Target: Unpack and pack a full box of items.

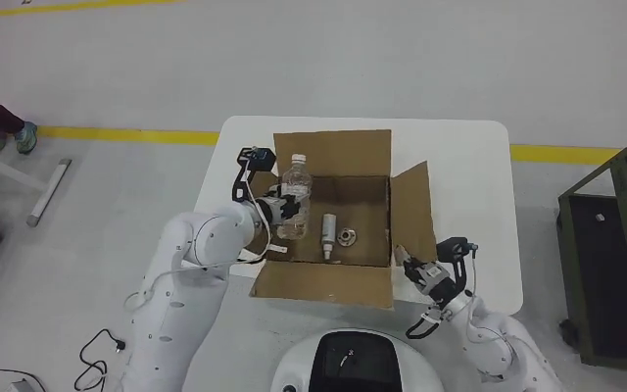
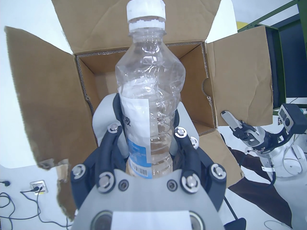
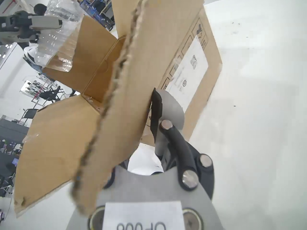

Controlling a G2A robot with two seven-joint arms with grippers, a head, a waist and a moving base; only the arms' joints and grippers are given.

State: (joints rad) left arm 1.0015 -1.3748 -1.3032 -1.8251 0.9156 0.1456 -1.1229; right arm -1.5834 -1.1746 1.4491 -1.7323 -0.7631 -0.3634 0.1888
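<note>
An open cardboard box (image 1: pixel 338 279) stands in the middle of the white table (image 1: pixel 470 176). My left gripper (image 2: pixel 146 118) is shut on a clear plastic bottle (image 2: pixel 148 77) with a white cap, held upright over the box's left side (image 1: pixel 294 196). On the box floor lie a small white bottle (image 1: pixel 328 235) and a round metal part (image 1: pixel 347 235). My right gripper (image 1: pixel 416 269) sits at the near corner of the right flap (image 1: pixel 413 211). In the right wrist view the flap (image 3: pixel 134 77) runs between the fingers; one finger (image 3: pixel 157 113) presses against it and the other is hidden behind it.
A green metal rack (image 1: pixel 598 255) stands on the floor to the right of the table. A yellow line (image 1: pixel 127 134) runs along the floor behind. Bare tabletop lies to the right of the box and behind it.
</note>
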